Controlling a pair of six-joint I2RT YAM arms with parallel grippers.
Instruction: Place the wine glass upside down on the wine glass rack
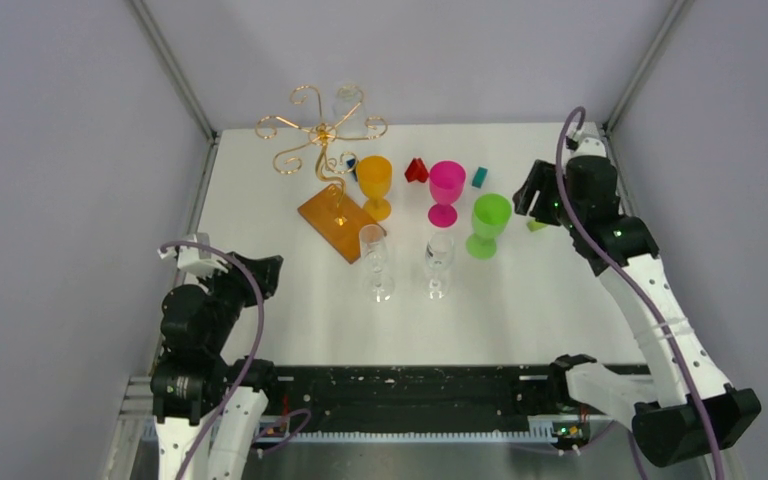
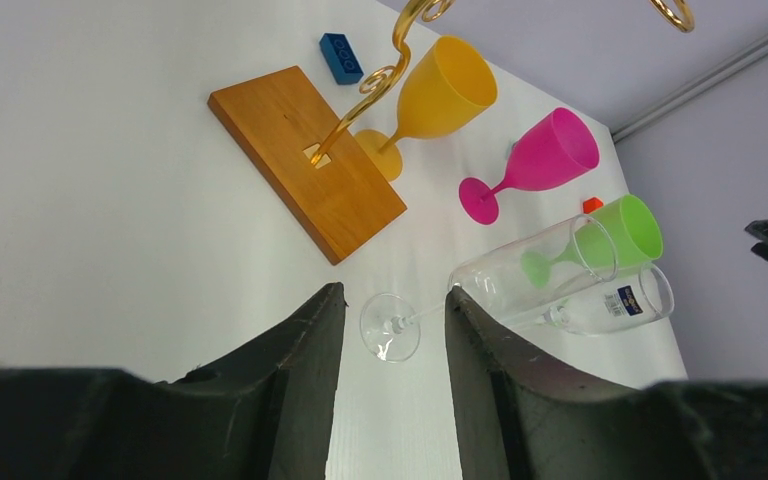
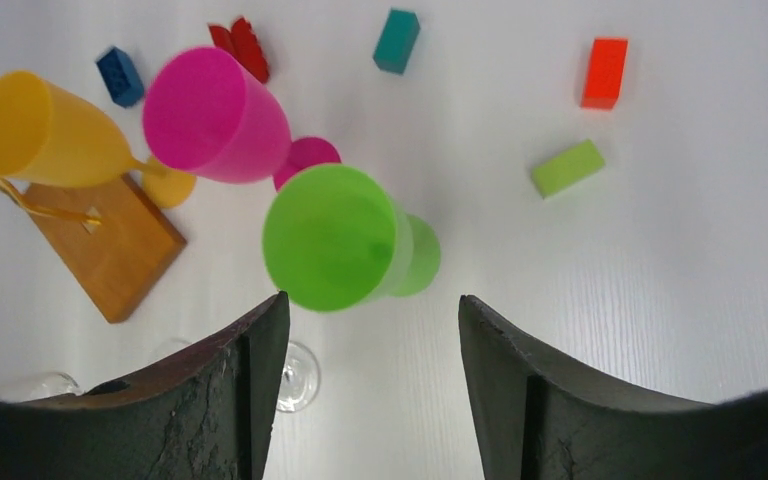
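Seen from above, the right gripper [image 1: 532,195] has its jaws spread and nothing in them. The translucent green plastic wine glass [image 1: 488,222] stands just beside it at about eight o'clock. In the right wrist view the green bowl sits squarely in the gap ahead of the two fingers, not yet touched.

The glass is upright on the white table [image 1: 520,310], stem vertical and mouth up. I'd say it has to be taken from the side and turned over before it can hang.

The left gripper [image 1: 260,270] is also parted and empty. It faces the nearer clear stemmed glass [image 1: 375,262], which stands well apart from it at three o'clock.

The gold wire wine glass rack [image 1: 322,130] lies at ten o'clock from the green glass. Its flat orange-brown wooden base [image 1: 338,222] is at nine o'clock. An orange goblet [image 1: 374,185], a pink goblet [image 1: 446,190] and a second clear glass [image 1: 438,262] crowd the way between.

The right arm is much the nearer to a glass, so I judge the green one is its target. I cannot be sure which glass is meant.
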